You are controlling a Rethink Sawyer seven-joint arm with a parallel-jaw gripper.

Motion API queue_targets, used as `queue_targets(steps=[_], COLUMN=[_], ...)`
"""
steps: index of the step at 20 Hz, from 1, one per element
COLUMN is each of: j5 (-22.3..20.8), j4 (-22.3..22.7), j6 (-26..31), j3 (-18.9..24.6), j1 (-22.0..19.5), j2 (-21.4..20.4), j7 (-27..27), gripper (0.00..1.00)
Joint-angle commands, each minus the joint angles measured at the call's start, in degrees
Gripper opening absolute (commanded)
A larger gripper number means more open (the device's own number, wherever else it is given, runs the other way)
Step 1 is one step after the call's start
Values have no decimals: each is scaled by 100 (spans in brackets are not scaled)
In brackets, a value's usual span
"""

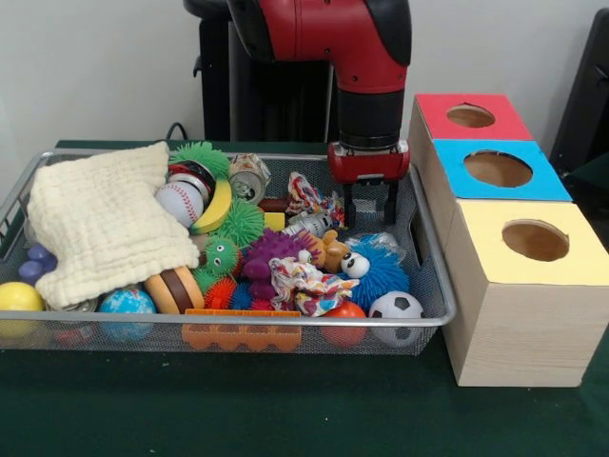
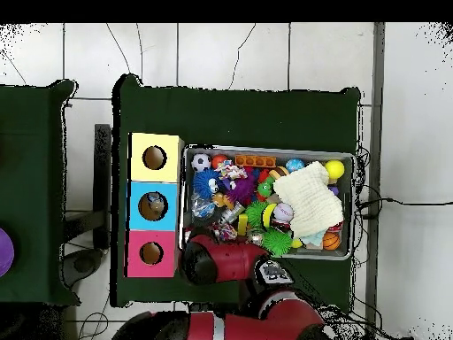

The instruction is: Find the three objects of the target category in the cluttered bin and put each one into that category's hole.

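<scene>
The wire mesh bin [image 1: 443, 286] is full of toys; it also shows in the overhead view [image 2: 265, 150]. My gripper [image 1: 370, 217] hangs open and empty over the bin's right end, fingertips down inside the bin. A see-through plastic bottle [image 1: 379, 242] lies right below it on a blue spiky ball, and shows in the overhead view [image 2: 202, 209]. Another small bottle with a pale label [image 1: 308, 225] lies just left of the gripper among the toys. In the overhead view the arm hides the gripper.
Three wooden boxes stand right of the bin, with a red-topped hole [image 1: 471, 115], a blue-topped hole [image 1: 498, 168] and a yellow-topped hole [image 1: 535, 240]. A cream cloth [image 1: 100, 224] covers the bin's left part. A silver can [image 1: 249, 178] lies at the back.
</scene>
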Motion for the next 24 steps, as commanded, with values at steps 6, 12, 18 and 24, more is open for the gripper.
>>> queue_targets(steps=[6,12,18,24], j5=[399,390,375,372], j4=[-664,-629,-603,-631], j6=[-707,-752,-654,-612], j3=[183,215,228,261], j1=[73,53,56,56], j2=[776,780,678,662], j7=[1130,1149,1112,1091], gripper=[100,100,100,100])
